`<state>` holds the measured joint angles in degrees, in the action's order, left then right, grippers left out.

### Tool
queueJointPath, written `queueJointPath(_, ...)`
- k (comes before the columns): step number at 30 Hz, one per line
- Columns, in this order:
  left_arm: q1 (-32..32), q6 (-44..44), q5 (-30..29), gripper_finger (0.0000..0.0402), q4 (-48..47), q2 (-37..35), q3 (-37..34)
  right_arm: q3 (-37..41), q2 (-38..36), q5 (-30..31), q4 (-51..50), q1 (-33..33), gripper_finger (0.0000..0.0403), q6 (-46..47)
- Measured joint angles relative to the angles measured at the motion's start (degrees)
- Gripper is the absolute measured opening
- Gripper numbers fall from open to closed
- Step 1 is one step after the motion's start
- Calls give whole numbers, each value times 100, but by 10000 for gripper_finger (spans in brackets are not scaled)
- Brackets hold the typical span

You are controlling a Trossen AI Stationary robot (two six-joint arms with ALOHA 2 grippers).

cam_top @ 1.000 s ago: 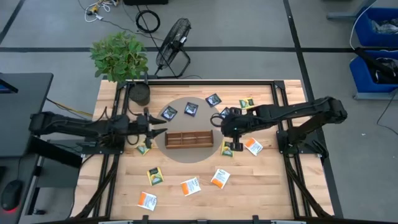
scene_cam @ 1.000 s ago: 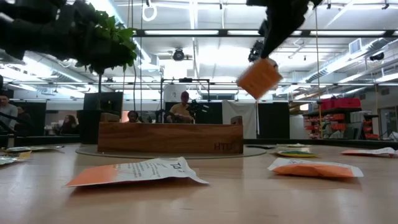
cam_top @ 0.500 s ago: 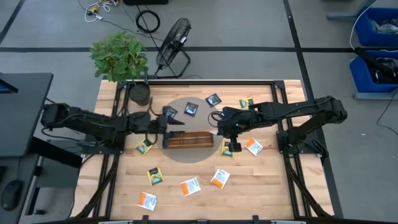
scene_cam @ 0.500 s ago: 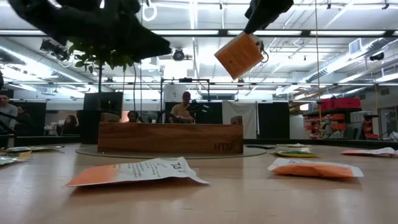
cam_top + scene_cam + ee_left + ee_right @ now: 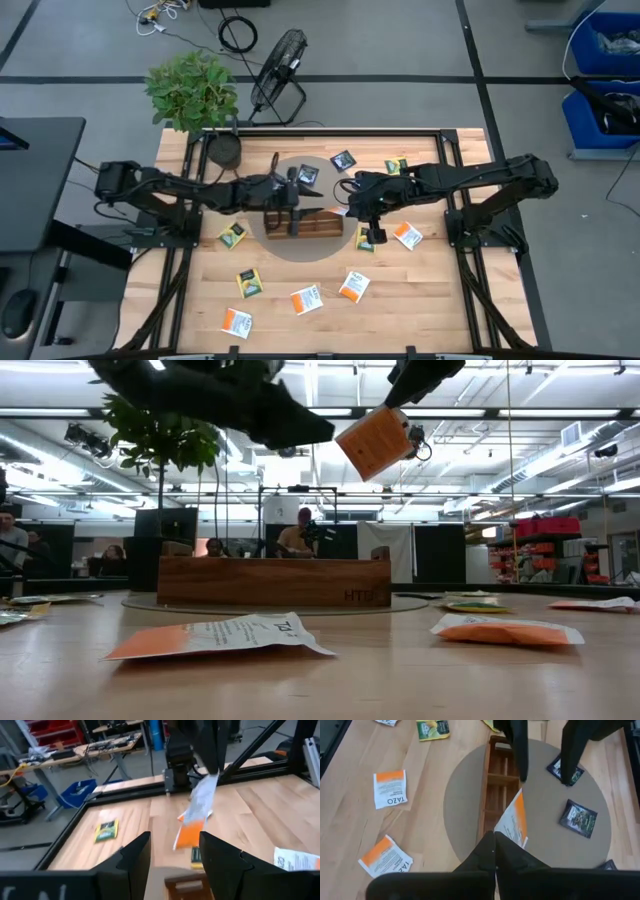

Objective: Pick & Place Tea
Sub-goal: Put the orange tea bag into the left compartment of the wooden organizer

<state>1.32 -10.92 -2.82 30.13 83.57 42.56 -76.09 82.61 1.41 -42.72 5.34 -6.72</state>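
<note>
- A grey floor point(image 5: 400, 60) surrounds the wooden table point(image 5: 190, 300), crossed by dark straight seams.
- A potted plant point(image 5: 192, 90) stands at the table's far left corner, in a dark pot point(image 5: 224, 150).
- A black floor fan point(image 5: 277, 73) sits on the floor behind the table, with coiled cables point(image 5: 237, 33) further back.
- Blue bins point(image 5: 604, 70) stand at the right side of the room.
- A dark desk point(image 5: 35, 180) lies left of the table.
- From table height, long ceiling light strips point(image 5: 300, 412) glow overhead, and red storage bins point(image 5: 545, 526) fill shelving at the right.
- People point(image 5: 298, 532) sit in the distance behind black partitions point(image 5: 440, 552).
</note>
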Motion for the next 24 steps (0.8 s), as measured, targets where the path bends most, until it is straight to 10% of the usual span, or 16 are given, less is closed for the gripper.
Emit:
queueJointPath(13,-2,-46,458,164,-161,758,645,1,2,7,23,0,0,-59)
queueJointPath(24,0,-190,458,11,-241,715,639,1,2,149,116,0,0,-122)
